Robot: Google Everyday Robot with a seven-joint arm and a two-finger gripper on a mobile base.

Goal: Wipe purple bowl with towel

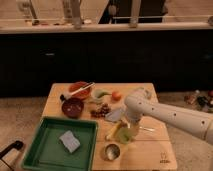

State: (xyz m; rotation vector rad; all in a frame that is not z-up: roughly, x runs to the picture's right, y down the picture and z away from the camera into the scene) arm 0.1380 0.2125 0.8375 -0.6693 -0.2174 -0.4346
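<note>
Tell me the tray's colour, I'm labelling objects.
Green tray, camera view; the gripper is over the table beside it.

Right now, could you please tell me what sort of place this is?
Probably a kitchen or café area: a long dark counter, a wooden table holding the purple bowl and green tray, the gripper low over it.
</note>
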